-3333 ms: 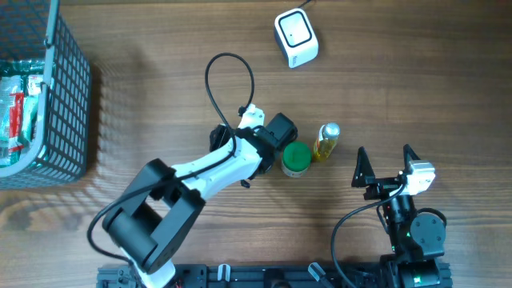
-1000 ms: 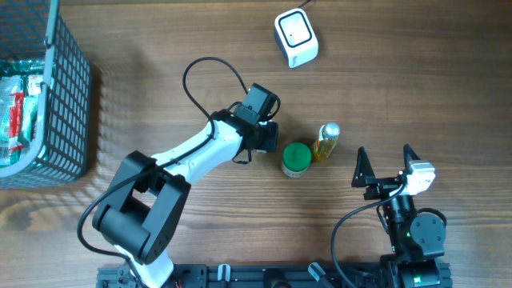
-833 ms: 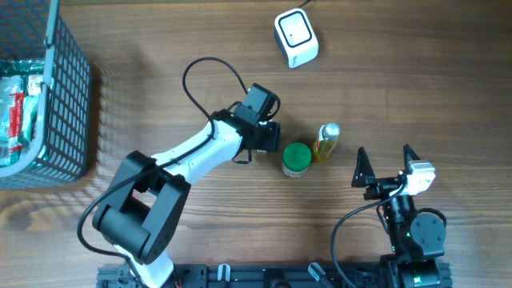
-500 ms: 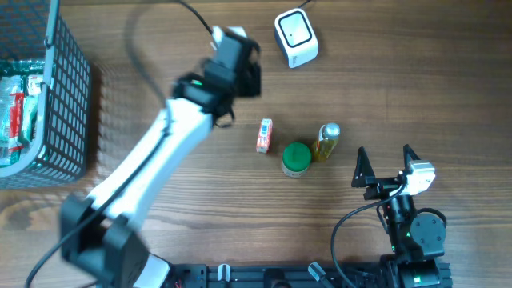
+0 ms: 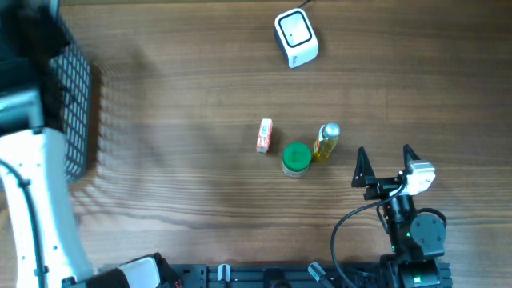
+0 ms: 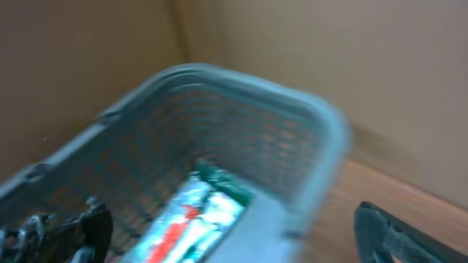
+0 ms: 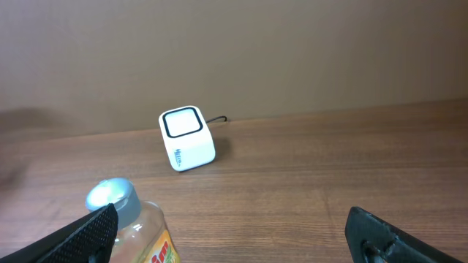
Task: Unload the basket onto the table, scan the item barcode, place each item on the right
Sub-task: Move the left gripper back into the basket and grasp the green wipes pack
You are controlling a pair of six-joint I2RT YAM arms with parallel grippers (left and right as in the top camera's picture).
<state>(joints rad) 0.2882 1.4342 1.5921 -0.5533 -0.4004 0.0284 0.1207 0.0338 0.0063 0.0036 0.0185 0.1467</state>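
A white barcode scanner [image 5: 296,37] sits at the back of the table and shows again as the scanner [image 7: 187,139] in the right wrist view. A small red-and-white packet [image 5: 264,136] lies at mid-table, free of either gripper. My left arm [image 5: 32,192] has swung to the far left. In its blurred wrist view my left gripper [image 6: 234,234] hangs open above the grey basket [image 6: 241,102], over a red-and-green packet [image 6: 194,215] lying inside. My right gripper [image 5: 386,164] hangs open above the table, just right of the yellow bottle [image 7: 135,230].
A green-lidded jar [image 5: 296,159] and the yellow bottle [image 5: 326,142] stand side by side right of the small packet. The mesh basket [image 5: 78,112] fills the far left corner, partly hidden by the left arm.
My left gripper opened and left the small packet on the table beside the green jar. The arm then swept fast up and left to above the basket. The right arm stayed still.
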